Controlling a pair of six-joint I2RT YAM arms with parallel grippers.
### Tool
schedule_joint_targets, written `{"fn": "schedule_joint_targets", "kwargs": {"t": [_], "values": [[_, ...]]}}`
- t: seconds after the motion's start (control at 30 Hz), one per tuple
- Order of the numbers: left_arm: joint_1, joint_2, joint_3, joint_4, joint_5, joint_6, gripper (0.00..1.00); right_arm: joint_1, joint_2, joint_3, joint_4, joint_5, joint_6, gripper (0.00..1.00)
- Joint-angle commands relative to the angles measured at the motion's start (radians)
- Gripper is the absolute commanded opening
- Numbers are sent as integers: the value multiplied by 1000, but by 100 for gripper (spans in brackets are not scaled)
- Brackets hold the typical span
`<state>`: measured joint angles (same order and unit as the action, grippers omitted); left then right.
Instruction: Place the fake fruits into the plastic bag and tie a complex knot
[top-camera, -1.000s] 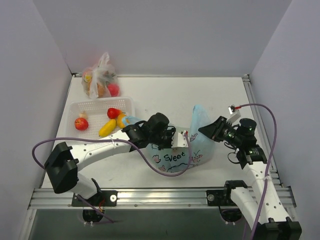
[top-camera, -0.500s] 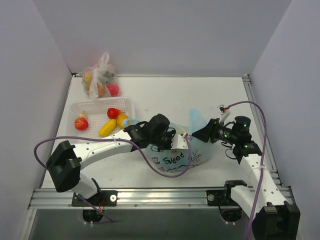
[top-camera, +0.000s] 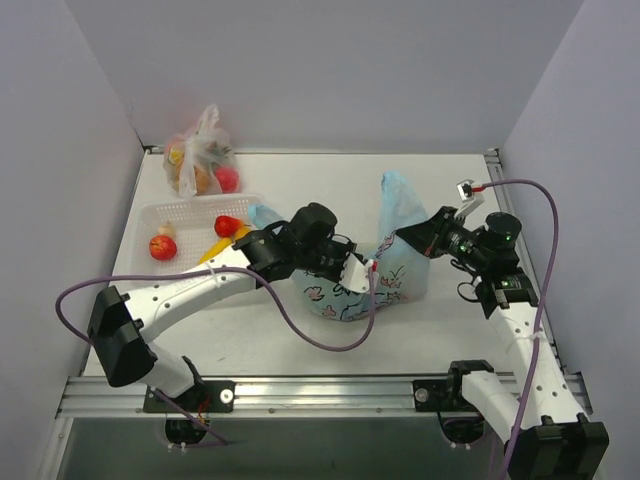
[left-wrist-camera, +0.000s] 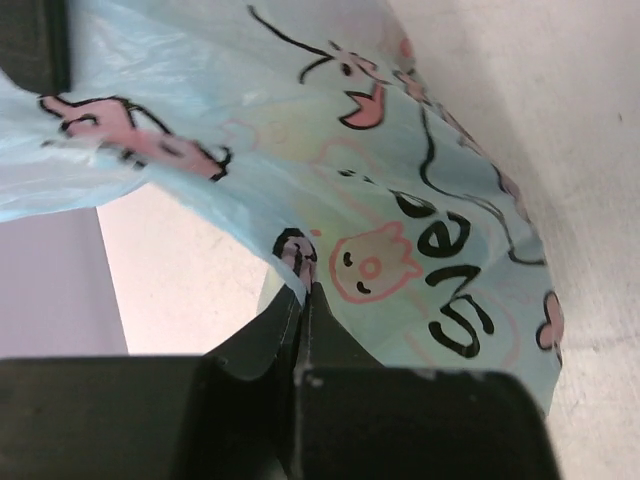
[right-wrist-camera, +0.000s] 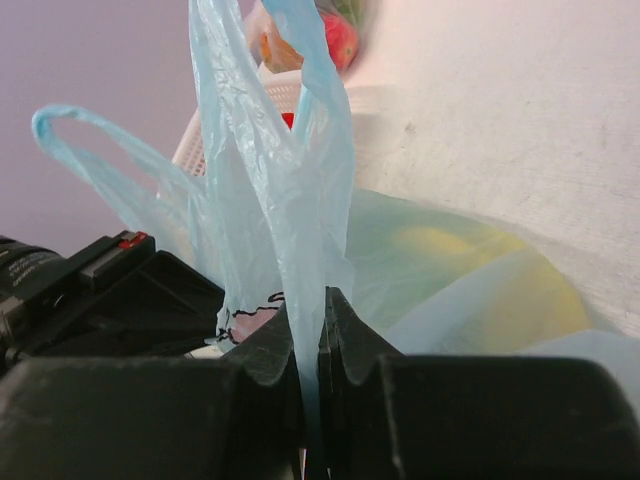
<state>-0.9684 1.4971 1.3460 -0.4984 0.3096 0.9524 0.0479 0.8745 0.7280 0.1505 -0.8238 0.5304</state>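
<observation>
Plastic bag: I see the light-blue plastic bag (top-camera: 385, 290) held up between my arms; yellow fruit (right-wrist-camera: 440, 245) shows through its film; the raised handle (top-camera: 397, 200) stands up, the other handle (top-camera: 262, 213) trails toward the white basket (top-camera: 190, 212)
Left gripper: the left gripper (left-wrist-camera: 303, 287) is clenched on a thin fold of the printed bag wall; only a sliver of film sits between its tips
Right gripper: the right gripper (right-wrist-camera: 310, 305) is pinched on the base of the raised handle
Left out: a red apple (top-camera: 162, 247), a red piece (top-camera: 228, 225) and a banana (top-camera: 210, 253) lie in the basket; I judge loading unfinished
Risk, tear: both arms pull one thin film; opposing pulls could stretch or rip it
Risk, slip: the left grip is shallow; a tug could free the fold and collapse the mouth
Risk, spill: lifting by one handle could tip the bag and roll the fruit out
Risk, knot: the trailing handle lies by the basket, where it could snag
</observation>
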Motion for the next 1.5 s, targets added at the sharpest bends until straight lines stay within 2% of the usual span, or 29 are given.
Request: {"fn": "schedule_joint_targets", "kwargs": {"t": [0.0, 0.17, 0.3, 0.33, 0.43, 0.53, 0.57, 0.7, 0.77, 0.87, 0.9, 0.93, 1.03, 1.13, 1.23, 1.33, 1.37, 1.4, 1.47], "values": [[-39, -6, -42, -81, 37, 123, 0, 13, -3, -12, -40, 98, 0, 0], [-73, 89, -163, -80, 17, 146, 0, 15, 18, -139, -72, 163, -44, 0], [-85, 144, -124, -80, 51, 111, 0, 20, 35, -165, -103, 207, -59, 0], [-89, 143, -108, -80, 59, 74, 4, 21, 32, -165, -104, 207, -60, 0], [-87, 92, -45, -81, 97, -13, 8, 21, 31, -150, -117, 203, -72, 0], [-85, -18, -24, -81, 149, -102, 21, 24, 31, -141, -124, 186, -92, 0], [-82, -50, -21, -80, 161, -136, 41, 33, 29, -139, -132, 187, -107, 0], [-29, -298, -60, -59, 269, -273, 67, 46, 27, -136, -173, 196, -167, 0], [9, -375, -77, -37, 273, -383, 71, 50, 31, -130, -198, 196, -197, 0], [158, -503, -102, -34, 270, -504, 74, 58, 32, -119, -227, 195, -222, 0], [221, -567, -116, -37, 272, -526, 74, 59, 34, -116, -235, 192, -225, 0], [334, -601, -161, -42, 278, -547, 78, 67, 37, -113, -239, 193, -237, 0], [529, -730, -247, -147, 365, -473, 80, 75, 47, -98, -261, 186, -251, 0], [612, -813, -385, -238, 422, -385, 80, 81, 57, -82, -278, 181, -277, 0], [617, -805, -507, -215, 465, -302, 81, 89, 67, -76, -285, 180, -299, 0], [617, -710, -553, -108, 520, -253, 83, 96, 80, -70, -292, 180, -313, 0], [617, -687, -553, -92, 548, -215, 85, 98, 83, -67, -293, 178, -314, 0], [614, -648, -562, -47, 577, -174, 97, 101, 84, -65, -296, 176, -319, 0], [608, -620, -587, 76, 588, -208, 98, 101, 87, -56, -302, 175, -323, 0]]}}
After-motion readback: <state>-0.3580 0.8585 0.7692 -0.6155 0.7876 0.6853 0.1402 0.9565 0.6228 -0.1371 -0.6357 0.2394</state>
